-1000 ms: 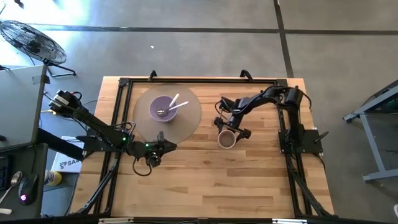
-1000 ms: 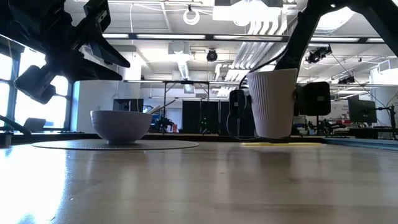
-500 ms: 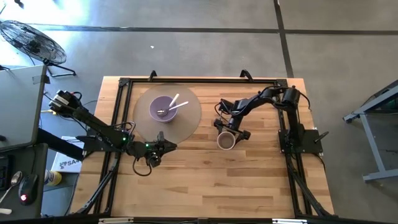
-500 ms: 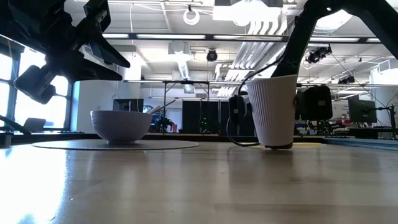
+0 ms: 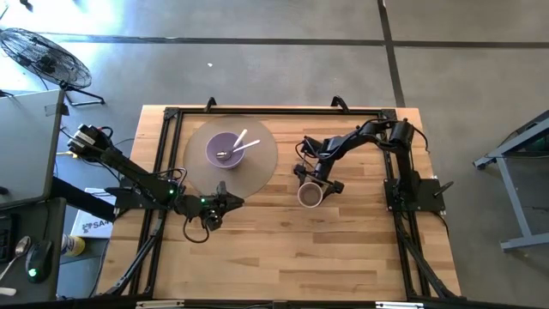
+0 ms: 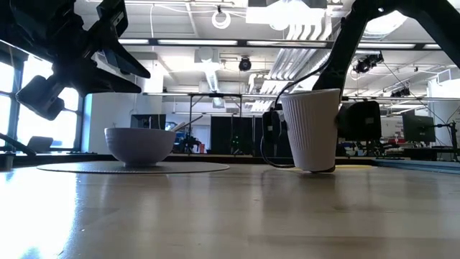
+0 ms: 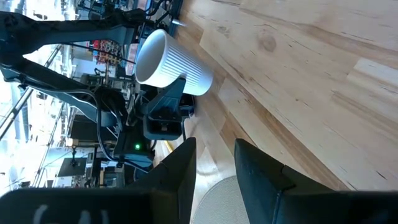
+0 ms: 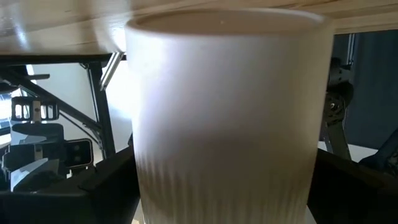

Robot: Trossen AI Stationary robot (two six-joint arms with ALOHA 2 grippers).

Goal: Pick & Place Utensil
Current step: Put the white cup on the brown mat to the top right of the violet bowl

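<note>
A white ribbed cup (image 5: 310,196) stands open end up near the table's middle, between the fingers of my right gripper (image 5: 316,182), which is shut on it. In the low view the cup (image 6: 310,129) tilts a little, its base at table level. A lavender bowl (image 5: 225,149) sits on a round grey mat (image 5: 262,163). White utensils (image 5: 244,142) and a metal spoon (image 5: 224,155) lie in the bowl, handles on its rim. My left gripper (image 5: 230,203) hovers by the mat's near edge, its fingers a narrow gap apart (image 7: 216,162). My right gripper pinches the cup's ribbed wall (image 8: 155,180) between its two fingers (image 8: 93,186), one on each side, coming level from the table's far right. The cup is nearly upright, leaning slightly. I cannot tell whether its base (image 6: 320,170) rests on the wood.
A black frame rail (image 5: 274,112) runs around the tabletop. Bare wood (image 5: 300,257) spreads toward the near edge. Beyond the table stand a fan (image 5: 39,56) and a desk (image 5: 21,146) on the left.
My right gripper has come down, carrying the cup. The cup hung just clear of the table a second ago; now its base is at table level and it leans slightly.
</note>
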